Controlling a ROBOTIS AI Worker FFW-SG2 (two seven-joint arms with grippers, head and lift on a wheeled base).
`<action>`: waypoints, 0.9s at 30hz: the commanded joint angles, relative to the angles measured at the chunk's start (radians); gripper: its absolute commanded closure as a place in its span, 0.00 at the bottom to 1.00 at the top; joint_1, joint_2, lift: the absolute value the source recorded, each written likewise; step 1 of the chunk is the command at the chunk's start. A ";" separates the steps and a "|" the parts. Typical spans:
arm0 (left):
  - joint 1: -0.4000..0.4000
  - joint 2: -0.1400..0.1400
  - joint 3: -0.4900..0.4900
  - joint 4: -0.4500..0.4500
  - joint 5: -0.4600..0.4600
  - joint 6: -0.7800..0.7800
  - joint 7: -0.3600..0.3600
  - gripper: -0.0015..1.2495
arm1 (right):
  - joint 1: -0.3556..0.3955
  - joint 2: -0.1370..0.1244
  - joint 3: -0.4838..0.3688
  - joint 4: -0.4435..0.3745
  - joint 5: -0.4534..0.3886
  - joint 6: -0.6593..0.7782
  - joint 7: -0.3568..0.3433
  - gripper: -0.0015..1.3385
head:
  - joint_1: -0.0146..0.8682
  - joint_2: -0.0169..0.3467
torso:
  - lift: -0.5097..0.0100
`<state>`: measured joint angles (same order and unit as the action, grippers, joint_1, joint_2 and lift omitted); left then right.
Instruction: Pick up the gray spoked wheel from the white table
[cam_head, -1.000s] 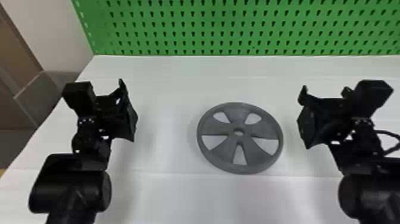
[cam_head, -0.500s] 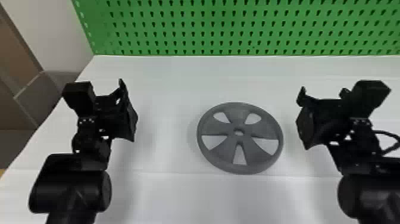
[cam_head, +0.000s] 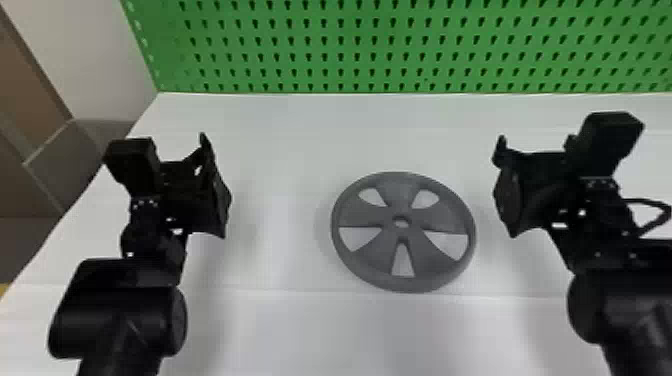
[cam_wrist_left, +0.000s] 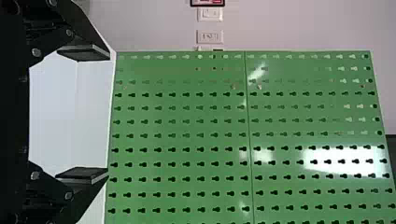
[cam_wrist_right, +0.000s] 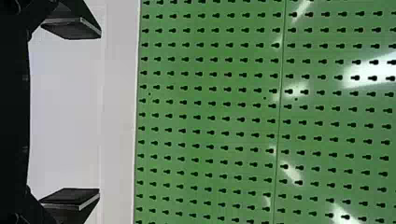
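Gray spoked wheel, round rim with five cutouts and a center hole (cam_head: 365, 216), lies flat on the white desk (cam_head: 280, 130). Well in from the left edge and back edge. Its near rim is at a faint line running across the desktop. Neither tool is touching it.

Left black tool (cam_head: 175, 150): over the desk's left part, near the left edge, well apart from the wheel. Fingers (cam_wrist_left: 84, 52) spread wide, nothing between them; desktop and wall-side board seen past them.

Right black tool (cam_head: 535, 150): other side of the wheel, noticeably closer to it, small gap to the rim. Fingers (cam_wrist_right: 72, 29) also spread wide, nothing pinched. Black cable loop (cam_head: 650, 202) sticks out beside that wrist. Both tools point toward the desk's back edge; can't tell exact height.

Green perforated metal board (cam_head: 332, 31) stands upright along the back edge. Pale wall (cam_head: 95, 50) past the back left corner. Left wrist view also shows two white wall plates (cam_wrist_left: 210, 36) above the board.
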<state>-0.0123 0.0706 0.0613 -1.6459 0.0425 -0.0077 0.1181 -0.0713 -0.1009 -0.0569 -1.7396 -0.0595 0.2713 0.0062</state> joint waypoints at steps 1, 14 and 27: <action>0.000 0.000 0.000 0.000 0.003 0.000 0.000 0.30 | -0.022 0.007 0.003 -0.008 0.060 0.008 0.000 0.08 | 0.90 0.28 | 0.80; 0.002 0.000 0.000 0.000 0.003 -0.001 0.000 0.30 | -0.091 0.047 0.016 -0.097 0.230 0.267 0.000 0.08 | 0.90 0.28 | 0.80; -0.003 0.000 -0.003 0.000 0.000 -0.001 0.000 0.39 | -0.136 0.060 -0.037 -0.140 0.222 0.321 0.006 0.08 | 0.90 0.28 | 0.80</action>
<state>-0.0129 0.0707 0.0594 -1.6459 0.0437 -0.0092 0.1181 -0.1939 -0.0476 -0.0786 -1.8576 0.1363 0.5670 0.0129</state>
